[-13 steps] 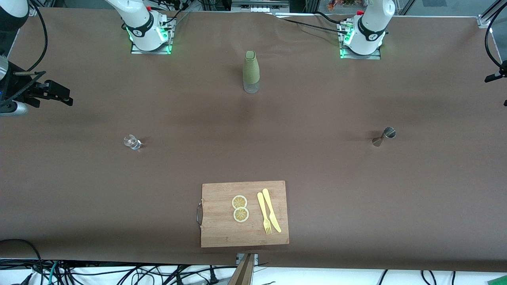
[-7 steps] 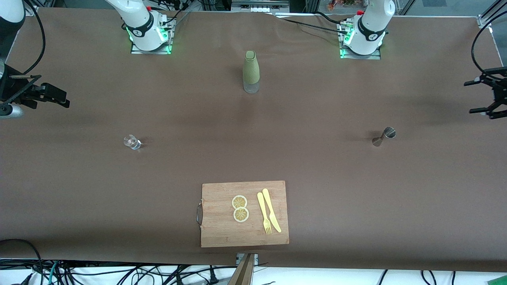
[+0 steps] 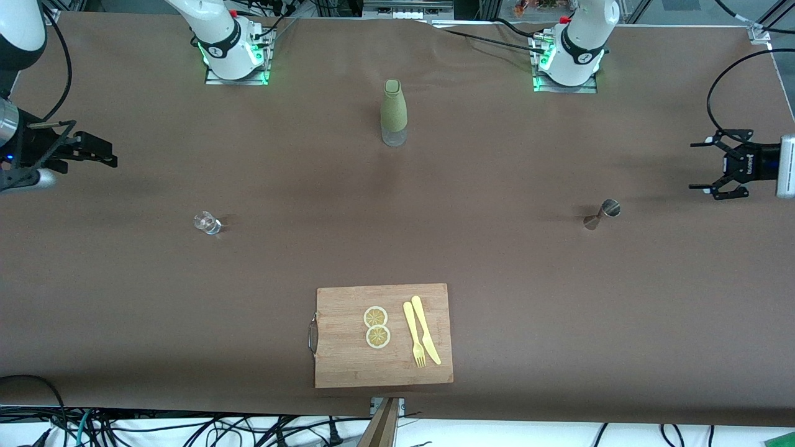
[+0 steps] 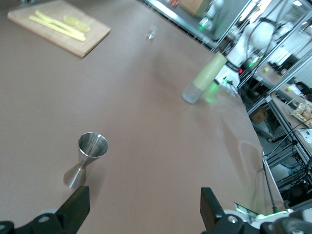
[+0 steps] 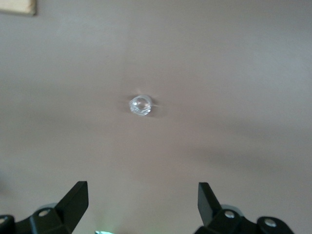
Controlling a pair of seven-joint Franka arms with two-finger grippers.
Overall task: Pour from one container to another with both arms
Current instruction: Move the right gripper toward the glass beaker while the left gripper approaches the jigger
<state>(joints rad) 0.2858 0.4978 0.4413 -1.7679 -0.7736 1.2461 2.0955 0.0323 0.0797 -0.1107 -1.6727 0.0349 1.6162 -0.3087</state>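
- Jigger (image 4: pixel 87 158) bowl shows hollow only in the left wrist view; the front view shows it small, center-right.
- Left gripper (image 3: pixel 714 172), fingers apart, hangs at the frame's right edge.
- Right gripper (image 3: pixel 93 154), fingers apart, hangs at the frame's left edge.
- Glass (image 5: pixel 140 105) shows from above in the right wrist view.
- Bottle (image 3: pixel 394 112) stands upper center, board (image 3: pixel 348 360) at lower center, bare cloth between.

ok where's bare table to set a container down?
Bare cloth between the small glass, the green bottle and the metal jigger, and either side of the cutting board. The board is crowded: lemon slices, fork, knife.
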